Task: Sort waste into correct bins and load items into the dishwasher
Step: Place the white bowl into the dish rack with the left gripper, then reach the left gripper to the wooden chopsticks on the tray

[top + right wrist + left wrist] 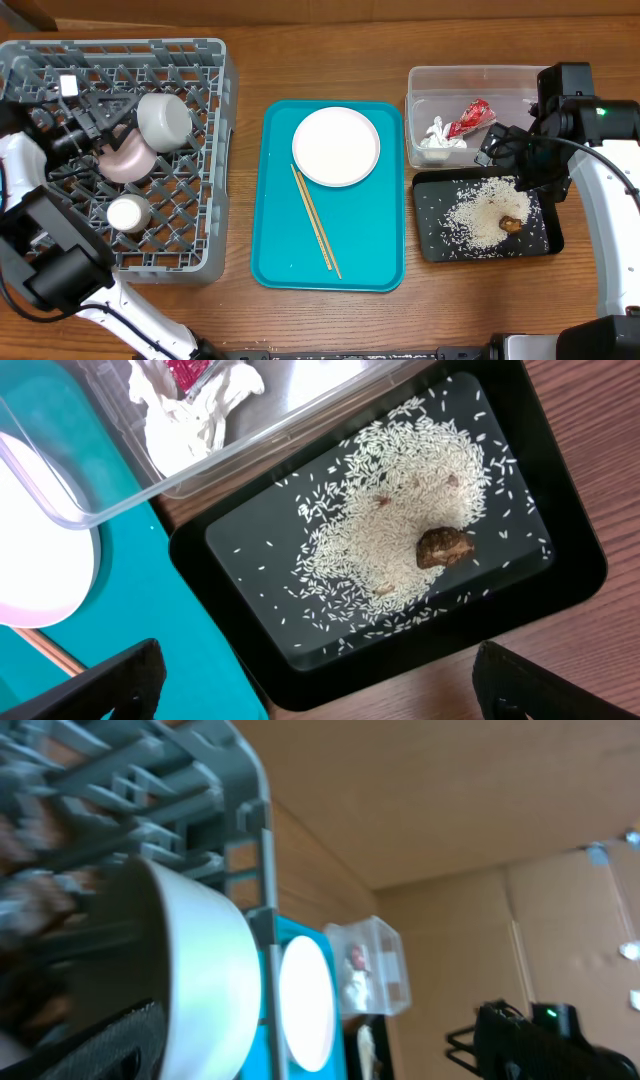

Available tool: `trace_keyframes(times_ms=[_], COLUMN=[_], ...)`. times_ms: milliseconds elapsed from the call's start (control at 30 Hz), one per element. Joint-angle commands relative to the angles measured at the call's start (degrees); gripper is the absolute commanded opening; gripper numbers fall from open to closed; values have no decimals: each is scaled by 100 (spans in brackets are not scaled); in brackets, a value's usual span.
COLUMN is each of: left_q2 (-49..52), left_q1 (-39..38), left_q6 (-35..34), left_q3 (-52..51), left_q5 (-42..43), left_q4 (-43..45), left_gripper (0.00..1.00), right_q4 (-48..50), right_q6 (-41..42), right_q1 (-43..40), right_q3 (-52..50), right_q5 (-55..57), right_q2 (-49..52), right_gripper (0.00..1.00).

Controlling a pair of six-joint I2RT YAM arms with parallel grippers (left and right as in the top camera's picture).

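Observation:
The grey dish rack [205,255] holds a grey bowl [163,120], a pale pink bowl [125,160] and a small white cup [128,213]. My left gripper [95,125] is inside the rack, right against the grey bowl [190,980]; it is open and holds nothing. The white plate [336,146] and chopsticks [315,220] lie on the turquoise tray [375,260]. The clear tub [470,78] holds the red wrapper [470,118] and white tissue [438,135]. The black tray [430,245] holds rice [400,530] and a brown lump [443,547]. My right gripper [320,690] is open and empty above it.
The rack fills the left side and its wall [262,850] stands between my left gripper and the turquoise tray. The tub and black tray sit close together at the right, with the right arm [600,130] over them. Bare wooden table [320,60] lies along the back.

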Motion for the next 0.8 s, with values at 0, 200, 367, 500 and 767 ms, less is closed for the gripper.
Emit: trace_keyframes(times_ms=[0,200,367,500,767], left_q2=[-1119,-2653,-3386,-3368,-3333], left_q1=[125,-46,-1045,-2444,-4957], left_q6=[103,-223,-509,-1609,-3687], left_q3=[46,44,44,-96,-1773], left_q5=[-968,-2179,-3908,-5515,-6551], left_q4=[13,-201,-1325,-2393,-1458], left_gripper=[100,100,100,100,100], right_q4=[-4,-22,-20,-33,-61], right_q6=[-37,-37,-37,-35,-37], right_q1=[-13,-13,-13,-13,-13], right_q3=[136,136,136,136,136], right_q5=[52,55,52,52,52], right_q2=[-175,-175,-175,-175,-175], right_gripper=[100,100,100,100,100])
